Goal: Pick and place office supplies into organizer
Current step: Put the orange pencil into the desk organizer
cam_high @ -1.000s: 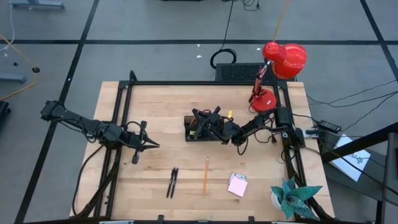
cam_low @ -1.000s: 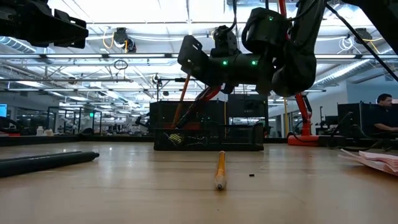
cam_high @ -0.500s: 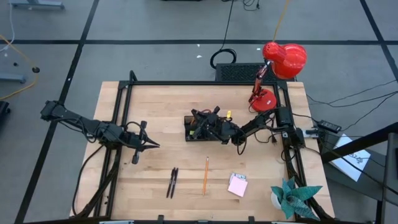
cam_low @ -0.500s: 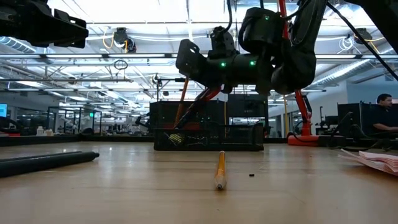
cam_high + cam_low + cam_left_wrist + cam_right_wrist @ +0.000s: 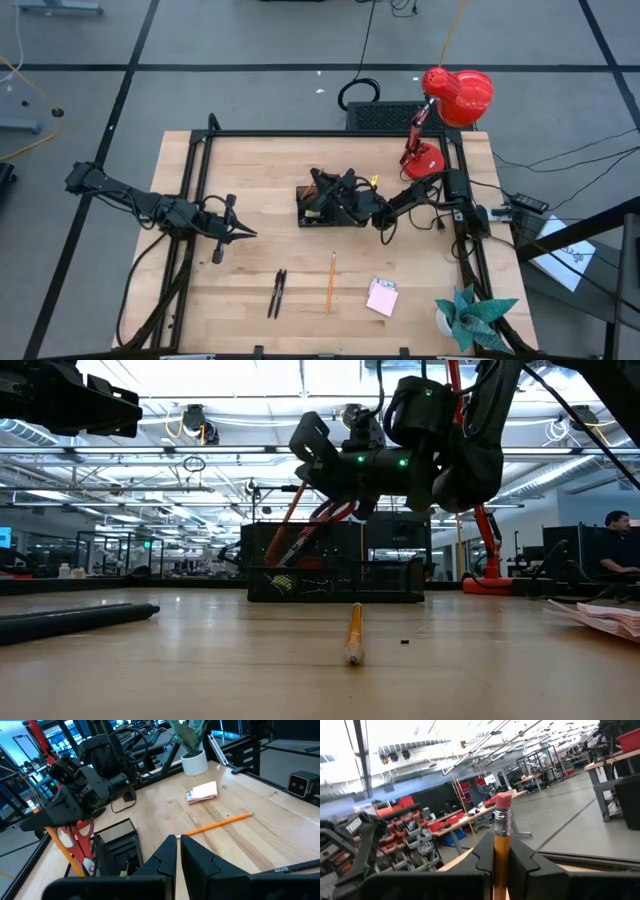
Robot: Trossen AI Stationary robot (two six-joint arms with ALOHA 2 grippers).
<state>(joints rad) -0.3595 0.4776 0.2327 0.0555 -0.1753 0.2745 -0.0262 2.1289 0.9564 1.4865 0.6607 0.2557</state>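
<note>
Your organizer (image 5: 322,212) sits near the middle of the tabletop, a little toward the far edge. It is a black mesh tray, and in the left wrist view you can see the red-handled scissors (image 5: 82,842) standing in its taller section, handles up. Low in the mesh, the low view shows something small and yellow (image 5: 283,582); you cannot tell which compartment it lies in.

Your right gripper (image 5: 340,190) hangs over the organizer with its fingers pressed together on an orange pencil (image 5: 502,842). In the right wrist view the pencil stands between the two fingers with its pink eraser end out past them. In the left wrist view that pencil (image 5: 65,851) slants down from the gripper beside the scissors toward the taller section, but you cannot see where its tip ends.

Your left gripper (image 5: 240,235) waits above the left half of the tabletop, well apart from the organizer, fingers nearly together and holding nothing.

On the wood, toward the near edge, you have two black pens (image 5: 277,293) lying side by side, a second orange pencil (image 5: 330,281) lying apart to their right, and a pink sticky-note pad (image 5: 382,297) further right. A red desk lamp (image 5: 445,110) stands at the far right corner, a teal paper plant (image 5: 470,318) at the near right corner.
</note>
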